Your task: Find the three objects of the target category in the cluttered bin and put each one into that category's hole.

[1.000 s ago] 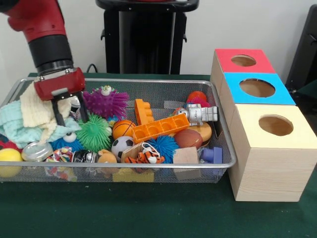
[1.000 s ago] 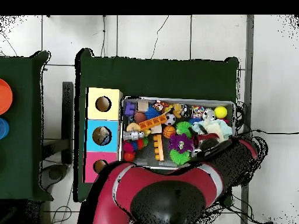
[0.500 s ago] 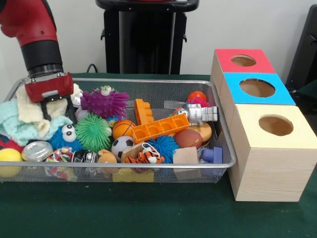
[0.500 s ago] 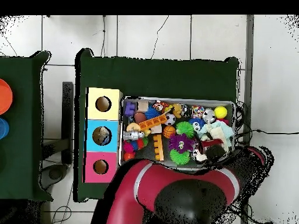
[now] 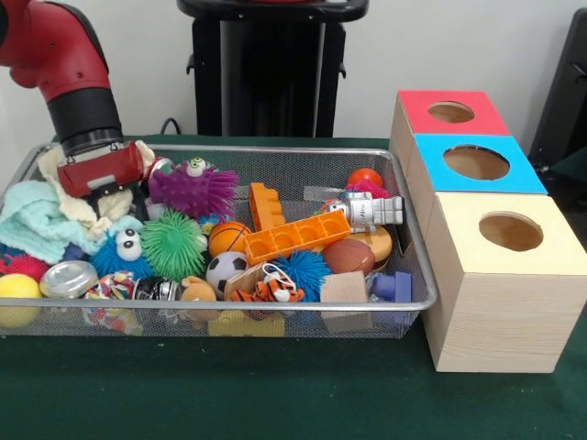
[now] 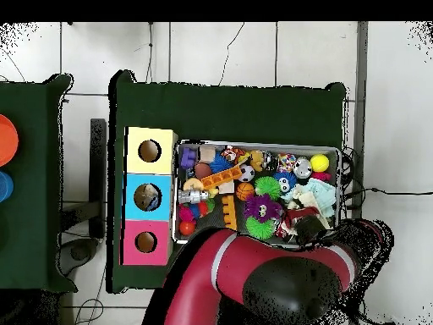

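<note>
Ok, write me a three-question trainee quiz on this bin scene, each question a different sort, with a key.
1. True or false: the gripper hangs over the end of the wire bin nearest the three boxes.
2. Multiple choice: which box stands nearest the front-view camera? A) red box B) blue box C) yellow box
3. Fill in: the silver toy robot lies at the end of the long ______ brick.

Key: 1 false, it is at the far end, by the pale cloths. 2 C. 3 orange.
</note>
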Available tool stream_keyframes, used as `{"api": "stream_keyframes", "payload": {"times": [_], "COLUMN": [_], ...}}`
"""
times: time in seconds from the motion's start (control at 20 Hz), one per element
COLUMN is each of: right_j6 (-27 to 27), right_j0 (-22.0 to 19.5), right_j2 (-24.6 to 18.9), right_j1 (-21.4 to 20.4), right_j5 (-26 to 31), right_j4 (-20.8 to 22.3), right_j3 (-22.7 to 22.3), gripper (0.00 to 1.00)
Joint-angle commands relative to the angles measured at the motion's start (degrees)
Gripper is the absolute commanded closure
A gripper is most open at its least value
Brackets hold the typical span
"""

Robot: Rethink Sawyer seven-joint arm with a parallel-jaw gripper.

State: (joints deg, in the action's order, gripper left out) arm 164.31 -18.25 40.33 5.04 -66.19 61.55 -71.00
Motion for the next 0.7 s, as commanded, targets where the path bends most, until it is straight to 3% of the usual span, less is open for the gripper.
{"api": "stream_keyframes", "payload": {"times": [0.05, 0.35, 0.45, 0.55, 0.7], "right_j6": [23.7, 35.7, 37.8, 43.7, 48.3], "right_j0": [0.5, 1.3, 0.8, 1.3, 2.0], "right_j2": [-13.7, -15.5, -16.7, -17.7, -18.9], "right_j1": [12.4, 10.1, 8.8, 7.7, 5.8], "right_j5": [4.4, 2.7, 2.2, 2.3, 5.1], "right_j4": [9.9, 13.3, 12.0, 12.4, 10.3], "right_j3": [-3.0, -7.2, -9.3, -11.3, -14.7], "gripper": [0.0, 0.0, 0.0, 0.0, 0.0]}}
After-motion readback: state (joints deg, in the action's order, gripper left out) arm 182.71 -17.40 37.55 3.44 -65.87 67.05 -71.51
